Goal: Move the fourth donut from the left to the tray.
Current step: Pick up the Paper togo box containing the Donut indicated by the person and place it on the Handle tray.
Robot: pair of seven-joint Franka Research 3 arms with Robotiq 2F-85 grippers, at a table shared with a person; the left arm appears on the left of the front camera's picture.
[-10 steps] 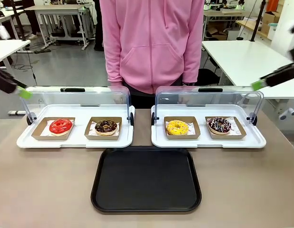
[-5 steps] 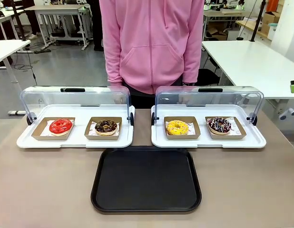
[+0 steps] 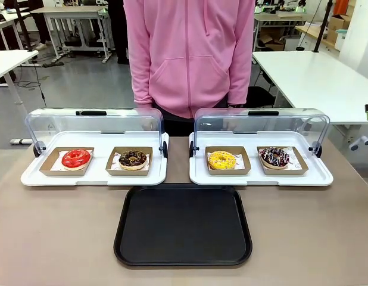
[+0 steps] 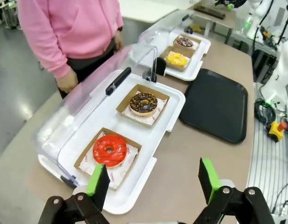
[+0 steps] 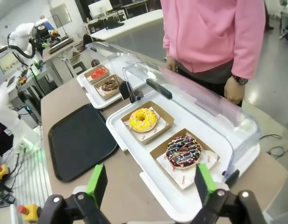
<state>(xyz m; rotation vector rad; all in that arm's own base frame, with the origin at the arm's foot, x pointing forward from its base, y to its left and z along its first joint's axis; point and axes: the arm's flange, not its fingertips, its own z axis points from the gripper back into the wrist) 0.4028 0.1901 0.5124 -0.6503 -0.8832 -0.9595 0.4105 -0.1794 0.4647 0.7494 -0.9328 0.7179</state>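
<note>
The fourth donut [image 3: 274, 157], dark chocolate with pink and white sprinkles, lies in a brown cardboard holder at the right end of the right white tray; in the right wrist view this donut [image 5: 183, 151] sits just beyond my right gripper [image 5: 148, 181], which is open and high above the table edge. The black tray [image 3: 183, 225] lies at the front centre of the table, and it is at the left [image 5: 81, 140] in the right wrist view. My left gripper [image 4: 153, 179] is open, hovering off the near corner of the left white tray. The fourth donut [image 4: 184, 42] is far off there.
A red donut [image 3: 75, 158], a chocolate donut with tan sprinkles [image 3: 133, 159] and a yellow donut [image 3: 222, 159] sit in holders. Both clear domed lids [image 3: 94, 122] stand open at the back. A person in a pink hoodie [image 3: 190, 53] stands at the far side.
The left arm has withdrawn from the front view, and the right arm all but a fingertip: a second ago their green fingertips showed at the left and right edges. The donuts and trays have not moved.
</note>
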